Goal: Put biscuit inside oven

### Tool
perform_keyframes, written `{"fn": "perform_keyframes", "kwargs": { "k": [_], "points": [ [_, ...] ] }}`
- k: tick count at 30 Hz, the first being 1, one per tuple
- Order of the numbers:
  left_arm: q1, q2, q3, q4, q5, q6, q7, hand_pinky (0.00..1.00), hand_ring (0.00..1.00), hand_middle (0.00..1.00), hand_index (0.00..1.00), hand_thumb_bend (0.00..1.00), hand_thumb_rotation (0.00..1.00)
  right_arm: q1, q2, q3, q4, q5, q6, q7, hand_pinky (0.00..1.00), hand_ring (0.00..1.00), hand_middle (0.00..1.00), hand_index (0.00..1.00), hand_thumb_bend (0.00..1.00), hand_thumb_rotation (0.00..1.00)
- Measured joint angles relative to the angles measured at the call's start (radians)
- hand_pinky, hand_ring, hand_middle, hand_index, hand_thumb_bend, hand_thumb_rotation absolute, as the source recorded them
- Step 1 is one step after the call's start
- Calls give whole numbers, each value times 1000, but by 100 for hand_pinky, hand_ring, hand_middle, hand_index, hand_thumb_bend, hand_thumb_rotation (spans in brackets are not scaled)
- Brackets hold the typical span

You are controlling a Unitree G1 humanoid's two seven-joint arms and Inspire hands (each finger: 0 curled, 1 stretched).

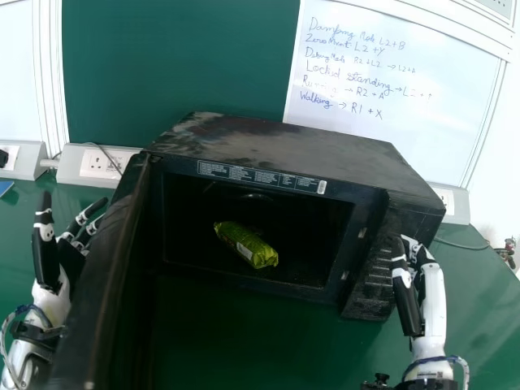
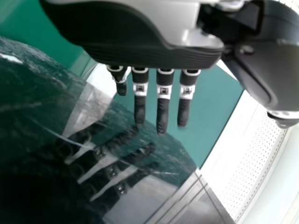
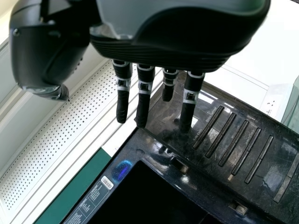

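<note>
In the head view a green biscuit packet (image 1: 246,244) lies on the floor of the black oven (image 1: 284,154), inside its cavity. The oven door (image 1: 110,268) stands wide open on the left. My left hand (image 1: 53,260) is on the outer side of that door, its fingers straight. My right hand (image 1: 422,284) is beside the oven's right front corner, by the control panel, its fingers extended. The left wrist view has my left hand (image 2: 162,93) over the glossy door surface, which mirrors its fingers. In the right wrist view my right hand (image 3: 145,93) holds nothing, near the oven's control panel (image 3: 233,144).
The oven rests on a green table (image 1: 236,349). Behind it are wall sockets (image 1: 99,164), a green board (image 1: 179,65) and a whiteboard with handwriting (image 1: 398,89). A cable runs over the table at the right.
</note>
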Motion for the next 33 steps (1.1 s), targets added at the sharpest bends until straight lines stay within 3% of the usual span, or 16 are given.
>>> {"fn": "perform_keyframes", "kwargs": {
  "k": [10,16,33],
  "points": [
    [7,0,-5,-3,2,5,-27,86,80,78,84,74,37,-2,-4,-3,0,0,14,0,67,75,77,76,68,15],
    [9,-9,-9,-3,2,7,-32,86,81,80,86,67,41,-2,-5,-3,-5,0,18,0,67,75,77,76,68,15],
    [9,-12,-34,8,45,4,-89,86,81,79,85,63,42,-2,-13,-8,-19,1,35,1,67,76,78,77,68,15]
  ]
}}
